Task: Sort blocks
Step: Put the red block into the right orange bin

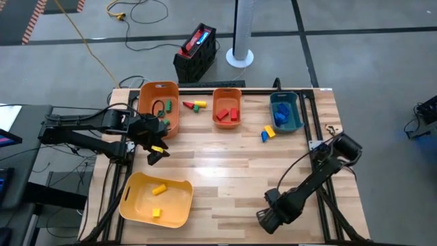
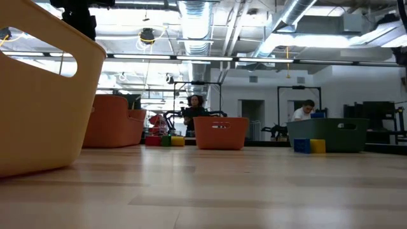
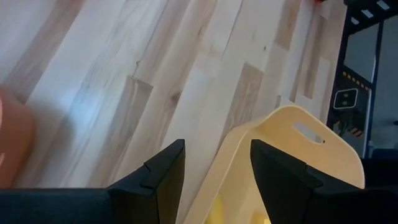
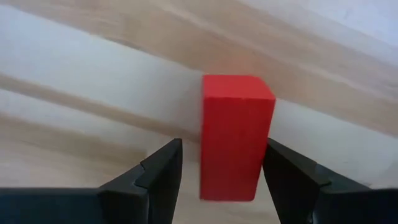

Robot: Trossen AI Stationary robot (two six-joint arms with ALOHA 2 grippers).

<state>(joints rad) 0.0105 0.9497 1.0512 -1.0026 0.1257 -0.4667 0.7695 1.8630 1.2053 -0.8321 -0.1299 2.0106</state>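
Straddling red block (image 4: 237, 137) | R hand (image 4: 221, 177) open, near table edge

Two yellow blocks (image 1: 158, 189) lie in the yellow bin (image 1: 179, 213), well apart. Red blocks (image 1: 229, 115) fill the middle orange bin (image 1: 226, 93), and blue blocks (image 1: 283, 111) the teal bin (image 1: 295, 102). A red-green-yellow group (image 1: 196, 105) and a blue-yellow pair (image 1: 268, 132) lie on the table (image 1: 225, 178). One red block (image 4: 235, 137) lies flat between the right claw's (image 4: 221, 177) fingers.

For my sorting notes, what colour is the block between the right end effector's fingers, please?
Red: a small plastic block, clearest in the right wrist view.
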